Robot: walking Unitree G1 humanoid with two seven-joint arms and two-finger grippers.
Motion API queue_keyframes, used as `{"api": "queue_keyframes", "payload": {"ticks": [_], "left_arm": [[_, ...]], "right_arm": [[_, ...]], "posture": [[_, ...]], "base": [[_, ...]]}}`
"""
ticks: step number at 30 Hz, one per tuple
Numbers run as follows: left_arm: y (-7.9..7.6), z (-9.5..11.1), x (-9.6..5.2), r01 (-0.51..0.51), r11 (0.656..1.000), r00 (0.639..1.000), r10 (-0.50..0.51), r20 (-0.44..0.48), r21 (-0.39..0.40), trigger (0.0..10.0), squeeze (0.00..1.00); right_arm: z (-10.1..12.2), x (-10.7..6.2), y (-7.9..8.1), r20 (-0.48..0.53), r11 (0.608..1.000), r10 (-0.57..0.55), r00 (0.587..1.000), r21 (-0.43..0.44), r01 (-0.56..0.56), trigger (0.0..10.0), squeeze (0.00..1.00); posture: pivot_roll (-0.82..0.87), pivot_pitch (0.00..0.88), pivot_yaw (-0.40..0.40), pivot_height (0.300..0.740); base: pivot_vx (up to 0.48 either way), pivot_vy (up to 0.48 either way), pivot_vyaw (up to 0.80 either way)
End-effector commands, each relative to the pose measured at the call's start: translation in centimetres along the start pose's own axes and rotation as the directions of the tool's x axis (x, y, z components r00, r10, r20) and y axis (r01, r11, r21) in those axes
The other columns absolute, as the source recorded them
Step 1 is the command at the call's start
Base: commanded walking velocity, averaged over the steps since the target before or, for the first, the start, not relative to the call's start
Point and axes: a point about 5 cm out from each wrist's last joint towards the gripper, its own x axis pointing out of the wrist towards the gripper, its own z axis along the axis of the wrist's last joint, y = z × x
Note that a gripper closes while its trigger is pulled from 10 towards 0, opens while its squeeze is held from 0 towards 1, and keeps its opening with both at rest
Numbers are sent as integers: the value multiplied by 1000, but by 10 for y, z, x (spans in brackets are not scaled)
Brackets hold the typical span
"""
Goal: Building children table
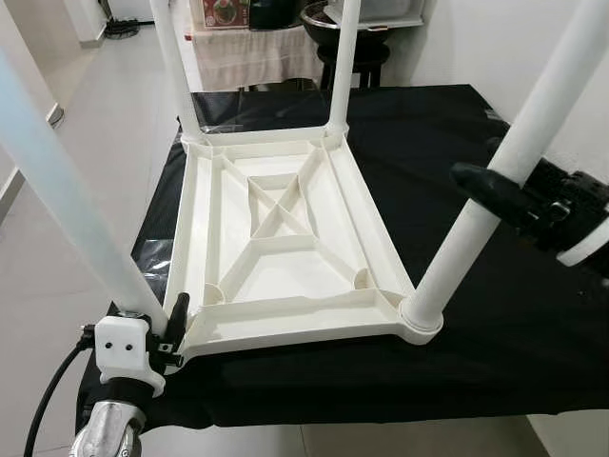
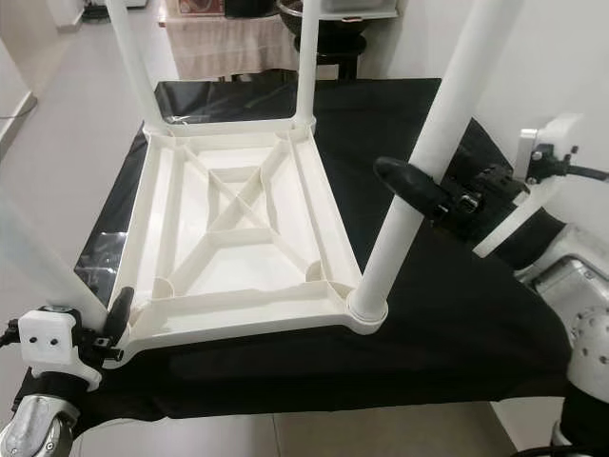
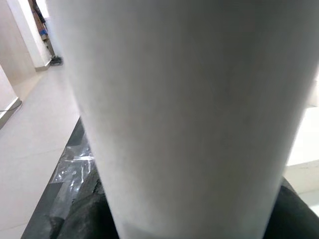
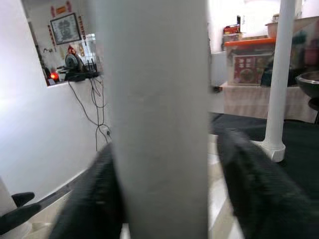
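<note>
A white plastic children's table top (image 1: 285, 257) lies upside down on a black cloth (image 1: 457, 124). Its ribbed underside faces up. Four white legs stand up from its corners. My left gripper (image 1: 160, 328) is shut on the near left leg (image 1: 67, 209) just above its socket, and black fingers (image 3: 82, 216) show on either side of that leg in the left wrist view. My right gripper (image 2: 419, 186) is shut on the near right leg (image 2: 409, 200) about halfway up, with a finger (image 4: 251, 184) pressed against each side. The two far legs (image 1: 176, 76) (image 1: 343, 67) stand untouched.
Past the black cloth's far edge stands a cloth-draped table (image 1: 252, 52) with boxes on it, and a dark stool with a metal bowl (image 1: 328, 19). Pale floor (image 1: 105, 114) runs along the left. A white wall (image 1: 514, 48) is close on the right.
</note>
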Motion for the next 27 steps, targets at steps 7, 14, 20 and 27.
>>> {"api": "queue_keyframes", "payload": {"ticks": [7,14,20,27], "left_arm": [[14,-1,0,-82,996,996,80,-49,-39,10000,0],[23,32,20,-63,995,997,67,45,-71,10000,0],[40,98,50,40,999,973,-31,227,-35,10000,0],[61,212,90,170,972,867,-226,443,164,10000,0]], "right_arm": [[-6,0,-8,-25,996,-85,996,25,85,0,0],[-17,-2,-26,-55,968,-245,968,35,247,0,0],[-31,-10,-53,-71,856,-506,860,82,510,0,0],[-65,-12,-52,-129,685,-692,710,191,703,0,0]], "posture": [[-84,131,-40,740],[-78,132,-36,740],[-68,128,-27,740],[-23,124,42,740]], "base": [[0,0,0],[0,0,0],[0,0,0],[0,0,0]]}}
